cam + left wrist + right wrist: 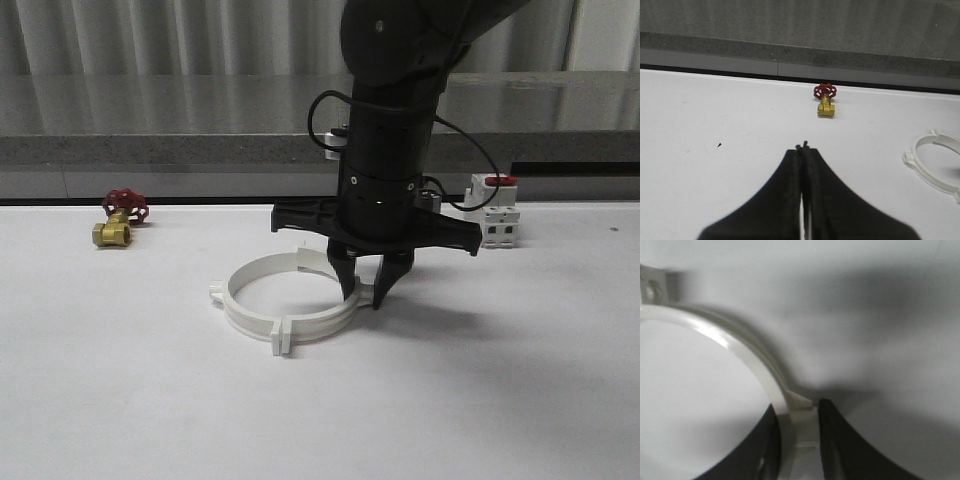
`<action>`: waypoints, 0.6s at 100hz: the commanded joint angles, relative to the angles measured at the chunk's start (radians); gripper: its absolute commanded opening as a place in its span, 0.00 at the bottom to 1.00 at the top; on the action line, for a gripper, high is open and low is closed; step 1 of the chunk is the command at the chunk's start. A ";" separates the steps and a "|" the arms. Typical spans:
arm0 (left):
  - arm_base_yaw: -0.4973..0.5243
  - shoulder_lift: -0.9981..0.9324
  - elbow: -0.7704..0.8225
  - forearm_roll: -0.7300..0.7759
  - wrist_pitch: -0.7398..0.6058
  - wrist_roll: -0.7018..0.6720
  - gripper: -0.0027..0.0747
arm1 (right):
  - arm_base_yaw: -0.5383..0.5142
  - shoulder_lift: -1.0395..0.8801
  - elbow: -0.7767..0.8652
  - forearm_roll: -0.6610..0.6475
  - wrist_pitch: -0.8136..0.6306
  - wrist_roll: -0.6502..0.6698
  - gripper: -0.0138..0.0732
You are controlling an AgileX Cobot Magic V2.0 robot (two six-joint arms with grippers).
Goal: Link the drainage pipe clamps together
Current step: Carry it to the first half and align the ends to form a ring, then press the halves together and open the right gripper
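The two drainage pipe clamps [283,303] lie near the middle of the table [120,400], already set together as a ring, tabs meeting at the near side and at the right. The right gripper [366,297] straddles the right-hand joint, its fingers pinching the tabs there, apparently pressing them together. The left gripper [804,148] is clenched on nothing, toward the table's left side. Whether both joints have fully latched cannot be told; release remains.

Clamp ring [285,308] lies mid-table [120,400]; valve [118,220] far left behind it, switch [496,210] right rear. Right gripper [366,296] straddles the ring's right side.
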 commanded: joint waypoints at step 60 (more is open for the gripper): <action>0.002 0.011 -0.025 -0.001 -0.075 0.000 0.01 | 0.002 -0.042 -0.018 0.022 -0.025 -0.027 0.64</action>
